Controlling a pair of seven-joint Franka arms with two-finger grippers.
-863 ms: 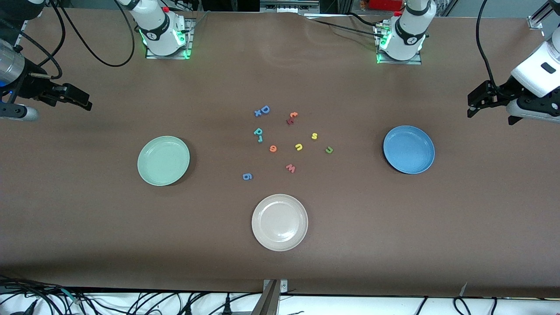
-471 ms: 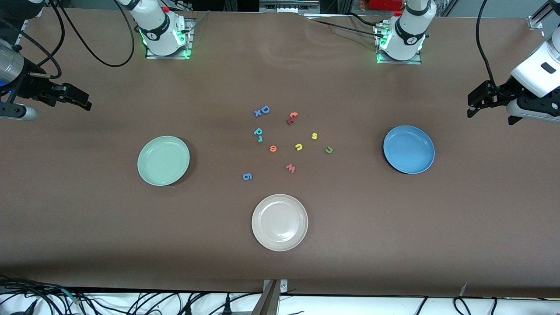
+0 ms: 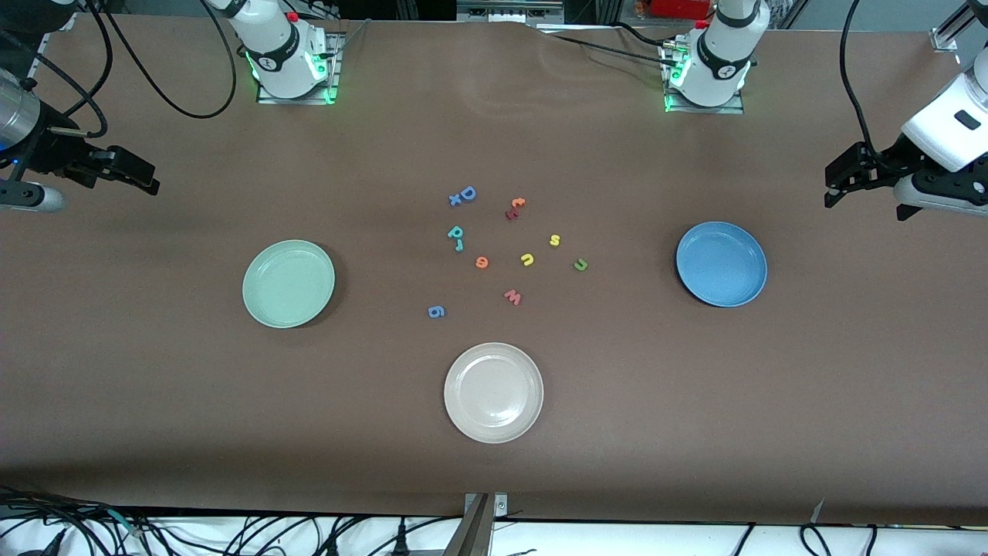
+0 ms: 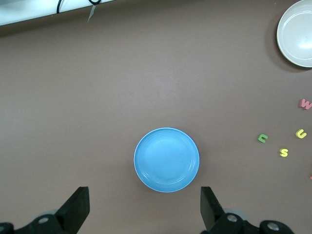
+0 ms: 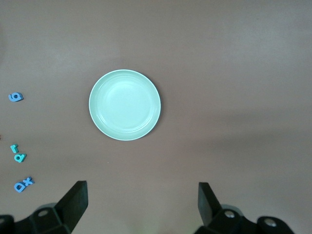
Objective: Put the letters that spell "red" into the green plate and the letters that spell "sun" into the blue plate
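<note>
The green plate lies toward the right arm's end of the table and the blue plate toward the left arm's end. Between them lie the orange "e", teal "d", teal "r", yellow "s", yellow "u" and green "n". My right gripper hangs open and empty over bare table at its end. My left gripper hangs open and empty beside the blue plate.
An off-white plate sits nearer the front camera than the letters. Other letters lie among them: a blue "D" with a small "x", an orange and dark red pair, a pink "w" and a blue "6".
The right gripper has stayed where it was. The left arm, the plates and the letters have not moved.
</note>
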